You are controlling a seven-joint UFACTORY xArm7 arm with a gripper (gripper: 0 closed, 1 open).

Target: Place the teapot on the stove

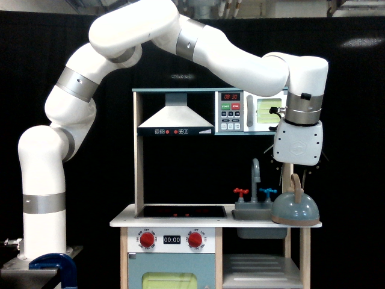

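The pale blue-grey teapot (295, 209) with a tan wooden handle stands upright at the right end of the white counter, beside the sink in the exterior view. My gripper (295, 176) hangs straight above it, open, with a thin dark finger on either side of the handle's top. Whether the fingers touch the handle is too small to tell. The black stove (180, 211) lies on the counter's left half, above two red knobs, with nothing on it.
A grey sink (251, 214) with a tap and red and blue valves sits between stove and teapot. Over the stove hangs a range hood (175, 120), with a toy microwave (246, 111) to its right. A wooden post (139, 150) borders the stove's left.
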